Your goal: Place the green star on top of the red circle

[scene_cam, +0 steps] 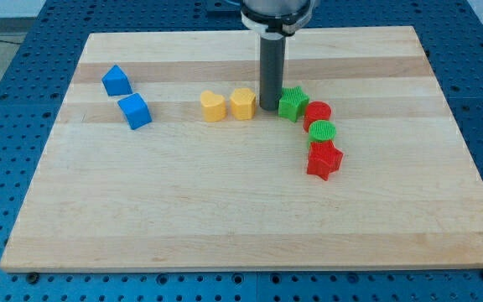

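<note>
The green star (293,103) lies right of the board's middle, near the view's top. The red circle (317,113) touches it on its lower right. My tip (270,106) stands right against the green star's left side, between it and a yellow block (242,103). The rod rises straight up from the tip to the arm at the view's top.
A green circle (322,131) sits just below the red circle, and a red star (324,159) below that. A yellow heart (213,106) lies left of the yellow block. Two blue blocks (116,81) (135,111) lie at the left. The wooden board (241,218) has edges all round.
</note>
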You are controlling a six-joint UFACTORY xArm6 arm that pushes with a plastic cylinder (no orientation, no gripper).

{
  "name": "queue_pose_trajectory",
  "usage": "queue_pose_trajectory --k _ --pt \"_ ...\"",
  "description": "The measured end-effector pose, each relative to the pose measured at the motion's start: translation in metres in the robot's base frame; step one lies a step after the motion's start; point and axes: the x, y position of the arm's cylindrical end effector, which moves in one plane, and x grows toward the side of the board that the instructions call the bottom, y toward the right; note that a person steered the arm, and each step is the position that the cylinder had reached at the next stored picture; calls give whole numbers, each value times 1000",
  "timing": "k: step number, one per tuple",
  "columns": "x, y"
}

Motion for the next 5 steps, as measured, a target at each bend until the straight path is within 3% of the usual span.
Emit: queue_pose_trajectory --k 2,5 --pt "13 -7" --pt "0 29"
